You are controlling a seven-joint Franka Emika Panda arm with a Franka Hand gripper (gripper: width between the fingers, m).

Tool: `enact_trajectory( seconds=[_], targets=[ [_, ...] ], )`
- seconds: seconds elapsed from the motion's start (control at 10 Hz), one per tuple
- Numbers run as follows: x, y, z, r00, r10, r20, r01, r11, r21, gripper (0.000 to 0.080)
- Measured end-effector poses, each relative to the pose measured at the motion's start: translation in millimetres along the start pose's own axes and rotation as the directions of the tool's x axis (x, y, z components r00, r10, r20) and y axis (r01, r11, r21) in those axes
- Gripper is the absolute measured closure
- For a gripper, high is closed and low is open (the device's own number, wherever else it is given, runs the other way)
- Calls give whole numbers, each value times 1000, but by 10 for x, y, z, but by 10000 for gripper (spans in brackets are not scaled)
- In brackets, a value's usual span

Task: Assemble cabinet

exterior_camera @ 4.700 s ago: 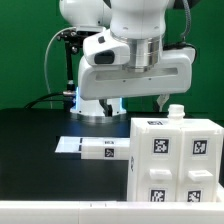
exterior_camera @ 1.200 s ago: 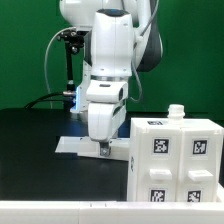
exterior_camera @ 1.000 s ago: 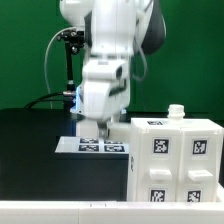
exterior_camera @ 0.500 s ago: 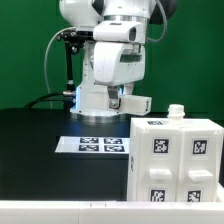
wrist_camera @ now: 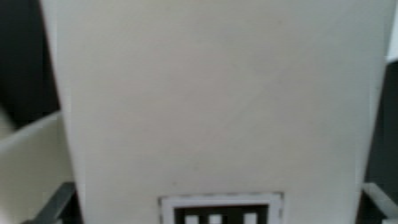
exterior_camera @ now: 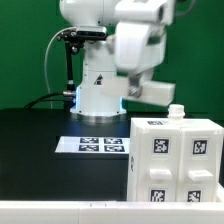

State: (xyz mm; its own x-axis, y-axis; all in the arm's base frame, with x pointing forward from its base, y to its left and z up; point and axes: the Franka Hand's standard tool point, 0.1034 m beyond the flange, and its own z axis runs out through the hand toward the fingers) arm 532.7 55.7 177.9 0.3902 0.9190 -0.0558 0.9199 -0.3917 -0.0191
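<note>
Raised and swung toward the exterior view's right since half a sec ago, the arm now carries a thick white plastic block (exterior_camera: 155, 92) high above the black tabletop (exterior_camera: 35, 135); approx 1 s ago it was low over the marker board (exterior_camera: 98, 145), which now lies fully uncovered.

Largest first: the cabinet (exterior_camera: 172, 160), a big white box-shaped plastic body w/ square black-and-white tags, stands on the tabletop at the exterior view's lower right, near the marker board but apart from it. A small white knob-like bit (exterior_camera: 176, 112) sits on its top.

The block fills the wrist view (wrist_camera: 214, 95), a tag at one end, so the hand (exterior_camera: 138, 85) looks clenched on it, though the fingers themselves are blurred or hidden.

Progress, as a judgement: early-to-mid. Body is standing, one block is picked up and in transit, not yet fitted. Left to do: align the block w/ the body and seat it; any further parts can't be told from these views.
</note>
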Motion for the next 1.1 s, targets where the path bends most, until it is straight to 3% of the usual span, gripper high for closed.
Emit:
enact_trajectory(
  seconds=[0.1, 0.2, 0.5, 0.7, 0.8, 0.9, 1.1],
  targets=[
    [149, 173, -140, 1000, -9, -17, 8, 999, -32, 255],
    [147, 170, -120, 1000, -8, -19, 7, 999, -33, 255],
    [162, 183, -92, 999, -25, -33, 25, 1000, -19, 255],
    [338, 425, -134, 994, -1, -105, 3, 1000, 17, 255],
    [410, 616, -244, 991, 13, -134, -12, 1000, 5, 255],
    [387, 706, -306, 989, 14, -148, -15, 1000, -10, 255],
    [367, 689, -261, 990, 18, -142, -19, 1000, -6, 255]
  ],
)
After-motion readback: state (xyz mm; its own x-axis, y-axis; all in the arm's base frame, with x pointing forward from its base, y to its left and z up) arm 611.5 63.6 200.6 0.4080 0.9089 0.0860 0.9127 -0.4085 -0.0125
